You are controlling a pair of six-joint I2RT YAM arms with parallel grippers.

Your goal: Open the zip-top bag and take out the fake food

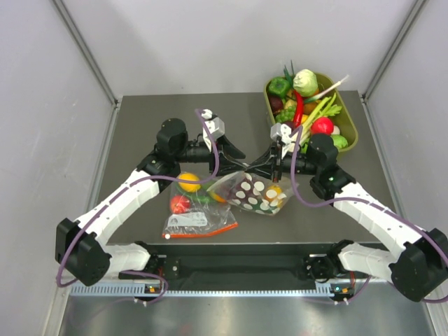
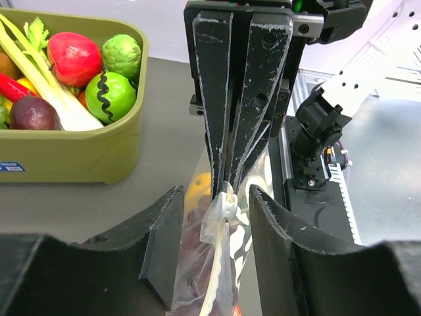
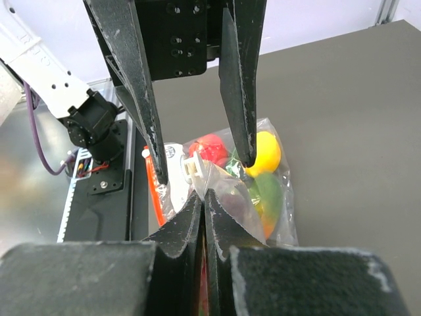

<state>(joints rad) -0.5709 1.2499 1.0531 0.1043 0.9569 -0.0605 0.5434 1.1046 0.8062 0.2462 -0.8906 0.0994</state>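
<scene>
the right gripper [image 3: 203, 196] has its two fingers [image 3: 187, 227] pressed tight together on the top edge of the zip-top bag [image 1: 259, 194]. i think it pinches there so the bag cannot slide when the mouth is pulled apart. the left gripper [image 2: 216, 197] faces it from the other side with its fingers set wide. the same thin edge of plastic runs up between them, and as far as i can see neither finger touches it. it looks lined up to grab the other lip.

the bag sits near the middle of the bench [image 1: 140, 126], a bit toward the near edge, with its top lifted up to the grippers. the plain bag [image 1: 199, 217] with the red strip lies flat just beside it, toward the left edge. the green tray [image 1: 352, 126] full of toy food is in the far right corner.

the fake food [image 1: 273, 191] shows only as a yellow lump through the dots. a darker piece beside it is too blurry to name. from above, the two grippers cover the bag's top, so i cannot tell if the zip is open. a small white bit [image 2: 227, 207] sits on the edge, maybe a slider. the wrist views cut off the bag's bottom.
</scene>
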